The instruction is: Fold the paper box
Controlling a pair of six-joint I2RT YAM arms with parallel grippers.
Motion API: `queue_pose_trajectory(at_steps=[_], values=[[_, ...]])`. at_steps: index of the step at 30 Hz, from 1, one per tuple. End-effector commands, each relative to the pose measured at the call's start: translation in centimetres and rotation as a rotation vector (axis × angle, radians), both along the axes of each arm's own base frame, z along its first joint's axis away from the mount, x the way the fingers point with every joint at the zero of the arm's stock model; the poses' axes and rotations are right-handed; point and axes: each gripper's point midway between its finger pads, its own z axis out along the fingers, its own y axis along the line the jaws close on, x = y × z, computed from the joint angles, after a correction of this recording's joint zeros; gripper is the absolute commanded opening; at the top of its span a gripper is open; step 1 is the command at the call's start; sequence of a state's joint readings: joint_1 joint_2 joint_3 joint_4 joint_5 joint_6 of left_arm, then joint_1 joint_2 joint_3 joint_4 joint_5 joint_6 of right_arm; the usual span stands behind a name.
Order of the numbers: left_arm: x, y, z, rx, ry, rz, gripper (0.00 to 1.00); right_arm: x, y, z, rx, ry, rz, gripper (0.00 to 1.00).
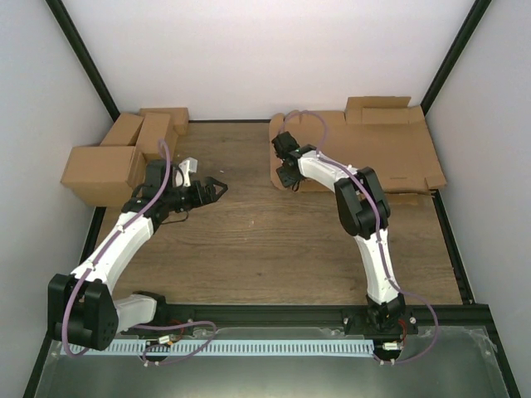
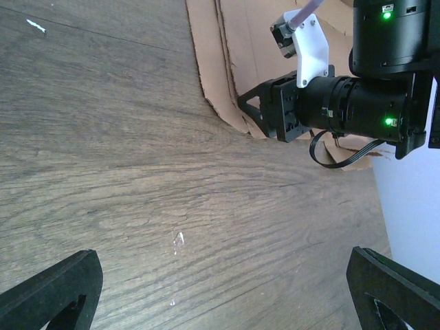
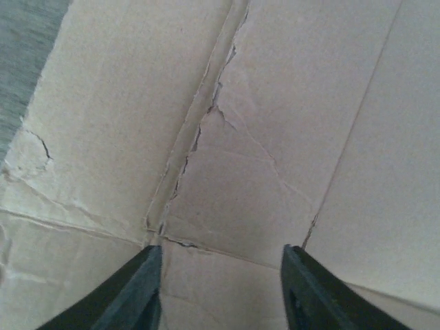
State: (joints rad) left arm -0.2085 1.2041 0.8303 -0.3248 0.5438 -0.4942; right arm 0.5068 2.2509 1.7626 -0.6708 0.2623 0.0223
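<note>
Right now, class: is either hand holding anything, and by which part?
Nothing is held. The left hand is open over the table; the right hand has fingers apart over the cardboard pile.

Cluster of brown cartons at the far-left corner of the wood-grain table, white walls behind.

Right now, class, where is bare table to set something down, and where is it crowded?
Bare wood: the broad middle between the left arm and right arm; the far strip between the cartons and the flat cardboard stack. Crowded: both far corners.
</note>
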Motion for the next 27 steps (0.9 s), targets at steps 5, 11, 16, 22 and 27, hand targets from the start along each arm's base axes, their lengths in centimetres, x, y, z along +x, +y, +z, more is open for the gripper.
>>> queue_pose_trajectory(at_steps=[5,11,16,22,27], values=[[0.4,-0.4,1.6,-0.005,-0.047,-0.015,1.00,1.3,-1.3,2.5,-0.060,-0.083,-0.047,0.26],[0.5,-0.4,1.6,-0.008,-0.049,-0.013,1.00,2.2,-2.0,5.8,-0.087,-0.174,-0.048,0.07],[0.5,-0.4,1.9,-0.014,-0.052,-0.009,1.00,1.6,-3.0,10.6,-0.072,-0.276,-0.074,0.01],[0.4,-0.4,2.2,-0.026,-0.053,-0.004,1.00,0.1,-5.1,16.5,-0.083,-0.394,-0.115,0.01],[0.3,-0.4,2.8,-0.041,-0.057,0.001,1.00,-2.1,-7.6,22.7,-0.087,-0.509,-0.162,0.01]])
